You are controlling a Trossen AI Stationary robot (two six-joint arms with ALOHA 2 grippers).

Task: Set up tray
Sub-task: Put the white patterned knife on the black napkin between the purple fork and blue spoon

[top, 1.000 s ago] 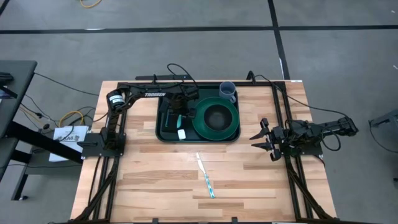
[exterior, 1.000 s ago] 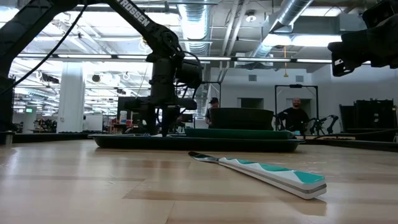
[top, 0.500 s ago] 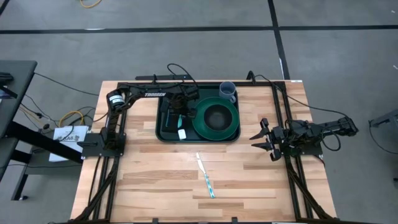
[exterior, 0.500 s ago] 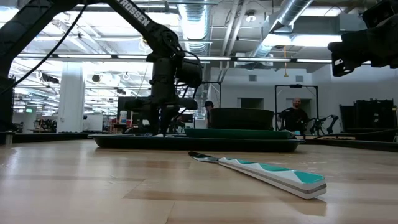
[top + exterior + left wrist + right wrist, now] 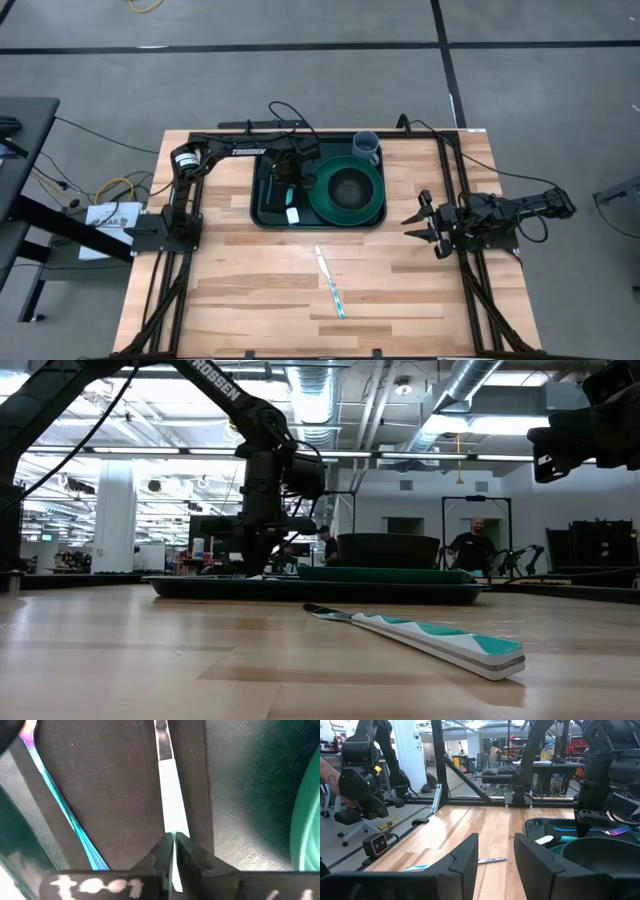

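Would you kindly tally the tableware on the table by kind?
Tray: 1
Plate: 1
Bowl: 1
Cup: 1
Napkin: 1
Utensils: 3 (white-handled utensil, iridescent utensil, teal-patterned utensil)
Total: 8

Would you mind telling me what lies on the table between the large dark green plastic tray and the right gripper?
In the high view, only bare wooden table lies between the tray and the open right gripper; the teal-handled knife lies nearer the front.

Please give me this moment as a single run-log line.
left gripper: shut on white-handled utensil atop black napkin in tray | right gripper: open, waiting at table's right edge | knife: on table
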